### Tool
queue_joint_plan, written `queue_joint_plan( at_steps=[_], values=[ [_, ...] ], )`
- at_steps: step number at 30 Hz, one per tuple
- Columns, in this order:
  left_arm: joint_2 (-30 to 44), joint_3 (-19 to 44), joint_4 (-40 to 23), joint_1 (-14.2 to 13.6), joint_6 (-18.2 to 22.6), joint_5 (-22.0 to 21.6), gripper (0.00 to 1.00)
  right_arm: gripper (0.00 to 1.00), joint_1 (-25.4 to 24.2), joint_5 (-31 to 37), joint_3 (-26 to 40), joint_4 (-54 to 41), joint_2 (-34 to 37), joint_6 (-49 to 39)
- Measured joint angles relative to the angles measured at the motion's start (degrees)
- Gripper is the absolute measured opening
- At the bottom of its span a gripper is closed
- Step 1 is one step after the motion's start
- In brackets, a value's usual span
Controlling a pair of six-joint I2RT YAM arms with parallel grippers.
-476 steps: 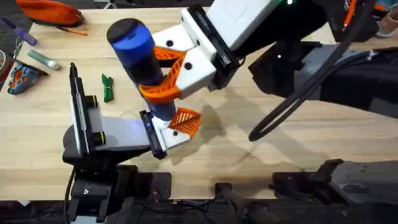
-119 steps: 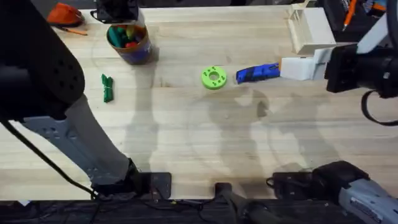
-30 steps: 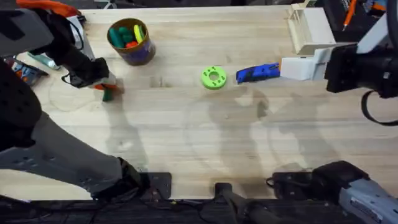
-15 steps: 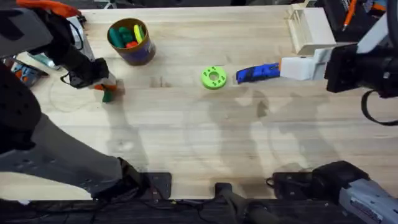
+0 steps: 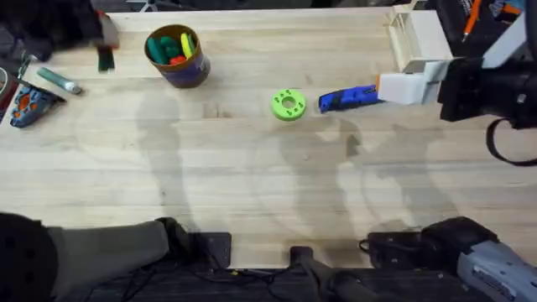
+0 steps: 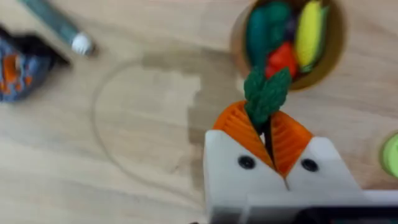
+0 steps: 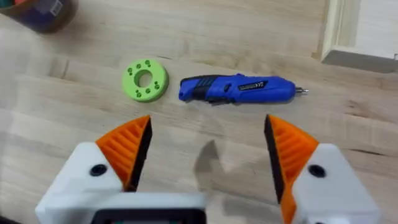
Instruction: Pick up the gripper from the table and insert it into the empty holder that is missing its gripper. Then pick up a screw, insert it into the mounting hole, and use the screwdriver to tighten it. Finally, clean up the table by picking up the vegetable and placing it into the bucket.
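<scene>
**Carrying the vegetable to the bucket: line up over the rim before I let go**

Overhead: my left gripper (image 5: pixel 102 46) sits dark and blurred in the upper left of the frame, with the green vegetable (image 5: pixel 105 59) hanging under it, just left of the bucket (image 5: pixel 174 57). The blue screwdriver (image 5: pixel 347 98) lies right of centre on the table (image 5: pixel 268 193), beside the green disc (image 5: pixel 288 105). My right gripper (image 5: pixel 411 85) hovers at the right, near the screwdriver's tip.

Left wrist: my orange pads (image 6: pixel 236 127) are pinched on the vegetable's stem (image 6: pixel 266 93), the leafy end poking out towards the bucket (image 6: pixel 242 37), which sits in the upper right of the frame with toy pieces inside. I judge the grip thin, so I should move smoothly, centre the leafy end over the opening, and release low enough that it cannot bounce off the rim.

Right wrist: my right gripper (image 7: pixel 205 149) is spread wide and empty, with the screwdriver (image 7: pixel 239 89) and disc (image 7: pixel 145 79) beyond it. It is best kept parked.
</scene>
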Motion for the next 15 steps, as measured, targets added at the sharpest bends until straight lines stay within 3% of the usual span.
queue_joint_plan(
  at_steps=[7,11,15],
  values=[
    [4.69,9.54,3.05,-9.94,-0.82,1.07,0.021,0.992,0.00,0.00,0.00,0.11,2.23,0.00],
    [11.19,14.40,3.87,-11.80,-2.01,1.25,0.021,0.993,0.00,0.00,0.00,0.12,2.47,0.01],
    [17.48,15.54,7.16,-11.83,-3.08,1.24,0.021,0.992,0.00,0.00,0.00,0.12,2.47,0.00]
  ],
)
